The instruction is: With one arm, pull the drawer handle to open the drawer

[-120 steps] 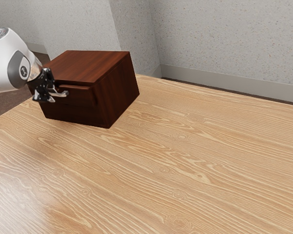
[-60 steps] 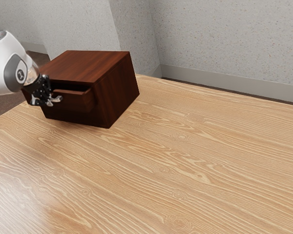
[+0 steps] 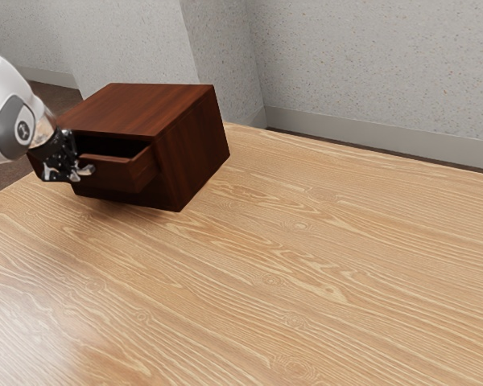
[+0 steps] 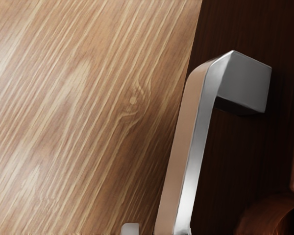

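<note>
A broad, light-grained wooden table is spread across the exterior view, and it is backed by a speckled grey wall. A dark reddish-brown cabinet is set on the table toward the exterior view's upper left, near the table's far edge. The white arm is brought in from the exterior view's left edge. Its rounded last joint is held level with the cabinet's front and its hand is pointed toward the exterior view's right. The drawer is seen partly drawn out of the cabinet's front, so that a dark gap is left open above it under the cabinet's top. The black gripper is placed at the drawer's front face, and its fingers are open around the silver drawer handle. In the wrist view, the drawer handle is shown close up as a bent metal bar. It is fixed by a squared end to the dark drawer front, with the table's grain beside it.
</note>
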Controlling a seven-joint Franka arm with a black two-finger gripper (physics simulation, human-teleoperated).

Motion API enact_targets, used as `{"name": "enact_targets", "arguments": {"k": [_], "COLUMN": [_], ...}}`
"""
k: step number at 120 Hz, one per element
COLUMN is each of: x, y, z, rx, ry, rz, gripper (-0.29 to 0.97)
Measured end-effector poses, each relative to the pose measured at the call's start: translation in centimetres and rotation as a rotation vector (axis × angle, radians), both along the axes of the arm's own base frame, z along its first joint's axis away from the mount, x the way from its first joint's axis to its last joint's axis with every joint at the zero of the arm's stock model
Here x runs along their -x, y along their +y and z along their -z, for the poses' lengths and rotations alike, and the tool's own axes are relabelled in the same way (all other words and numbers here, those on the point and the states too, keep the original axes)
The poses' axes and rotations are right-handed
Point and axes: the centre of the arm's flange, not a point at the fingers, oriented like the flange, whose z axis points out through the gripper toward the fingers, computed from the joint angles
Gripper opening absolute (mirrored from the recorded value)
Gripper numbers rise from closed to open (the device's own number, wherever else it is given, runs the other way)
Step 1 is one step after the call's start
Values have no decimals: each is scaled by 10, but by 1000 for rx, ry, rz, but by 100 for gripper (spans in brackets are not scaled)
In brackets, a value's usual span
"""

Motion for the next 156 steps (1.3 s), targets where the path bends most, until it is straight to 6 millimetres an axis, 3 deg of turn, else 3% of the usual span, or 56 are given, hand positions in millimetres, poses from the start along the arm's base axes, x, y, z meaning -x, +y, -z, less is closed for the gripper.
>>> {"name": "enact_targets", "arguments": {"k": [80,141,156], "x": [50,108,113], "y": [-13,-26,-34], "z": [-3,-9,-11], "rx": [-3,-10,-12], "ry": [3,-23,-29], "rz": [-23,-64,-57], "gripper": [-11,-9,-10]}}
